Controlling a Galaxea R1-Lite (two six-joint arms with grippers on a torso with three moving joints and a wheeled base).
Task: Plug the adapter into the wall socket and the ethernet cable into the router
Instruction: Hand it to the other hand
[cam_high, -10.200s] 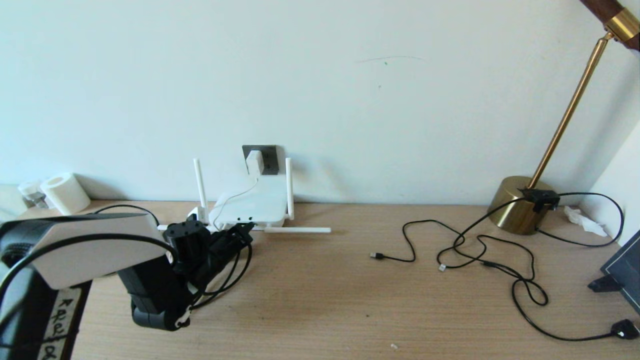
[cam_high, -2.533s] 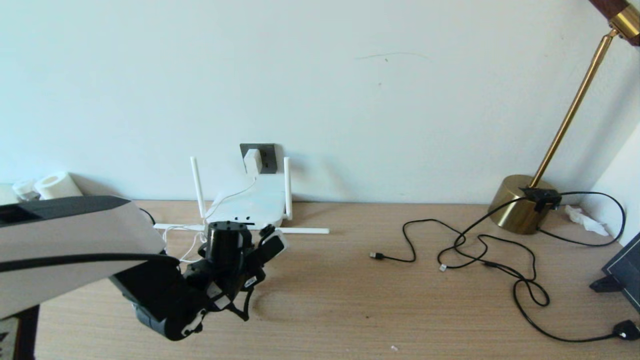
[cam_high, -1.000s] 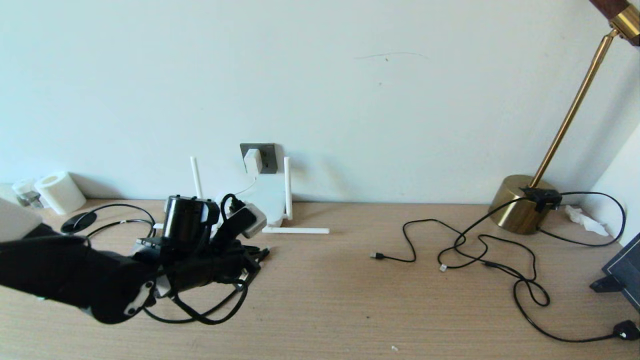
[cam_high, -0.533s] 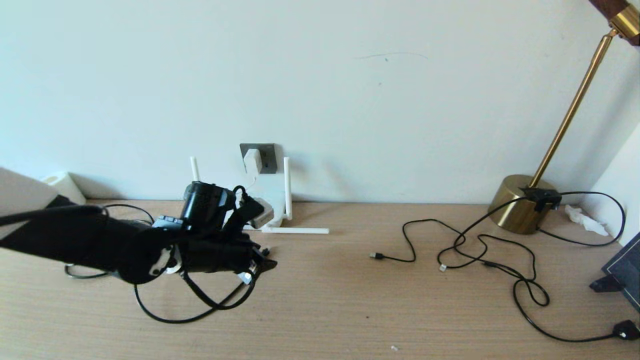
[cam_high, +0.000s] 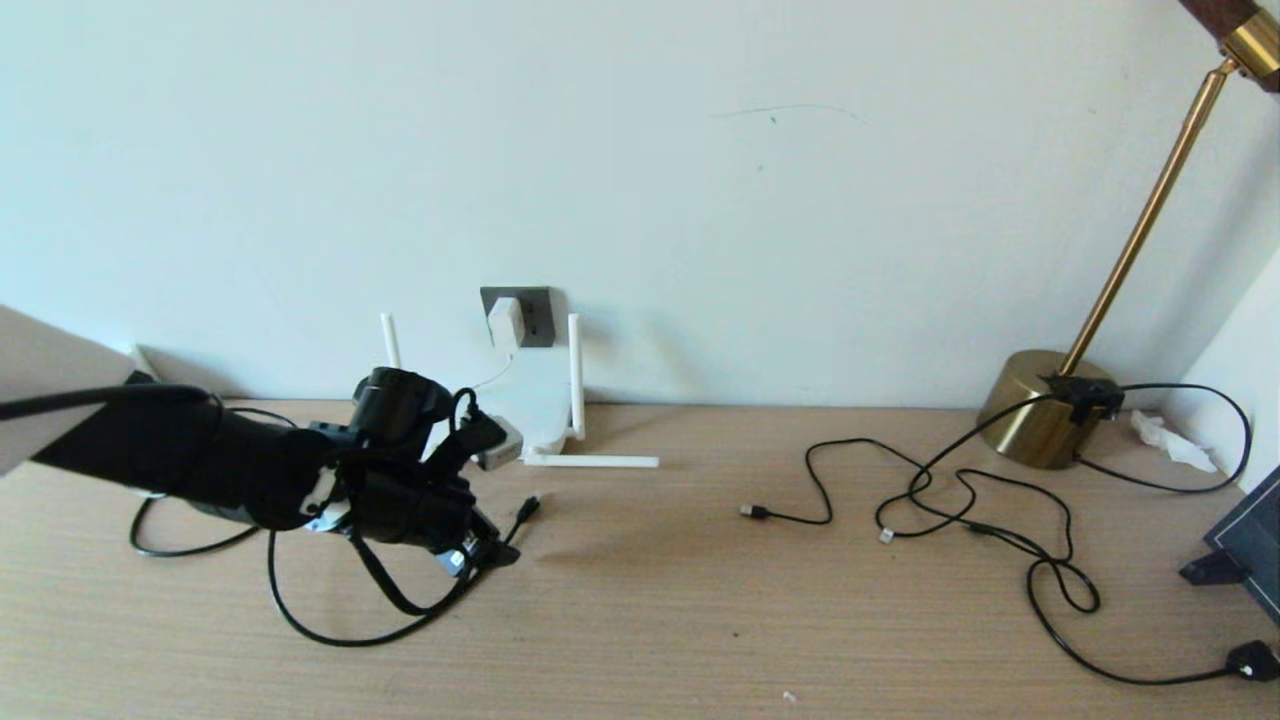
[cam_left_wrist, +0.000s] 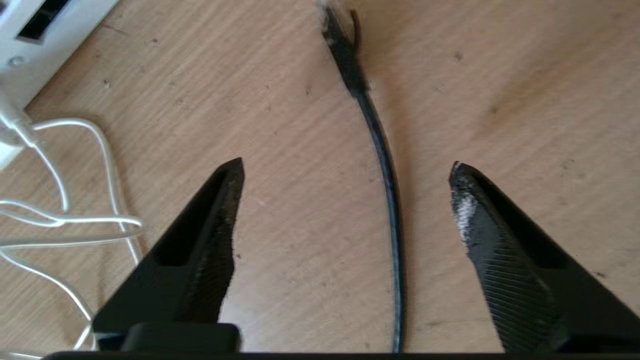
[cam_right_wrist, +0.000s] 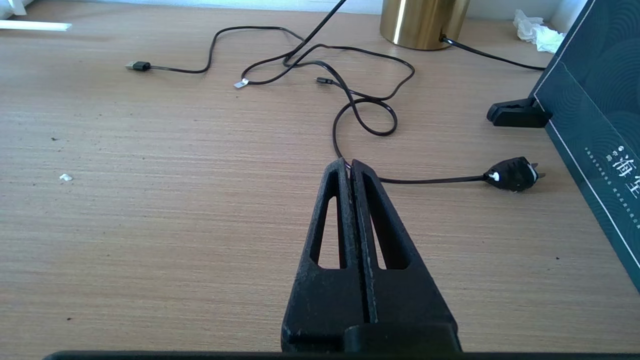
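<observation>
Black ethernet cable (cam_left_wrist: 385, 165) lies on the tabletop (cam_high: 700, 600) at lower left, between the left gripper's (cam_left_wrist: 345, 172) wide-open, empty jaws; ideally grip close behind its connector (cam_left_wrist: 342, 42), aligned with the router (cam_high: 520, 405).

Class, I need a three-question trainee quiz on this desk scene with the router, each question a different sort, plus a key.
1. True or false: the adapter sits in the wall socket.
2. The left tool is: A shut on the ethernet cable; B open with the cable lying between its fingers; C resting on the router.
3. Fill in: the right tool is ____.

Key: 1 true. 2 B. 3 shut.
</observation>
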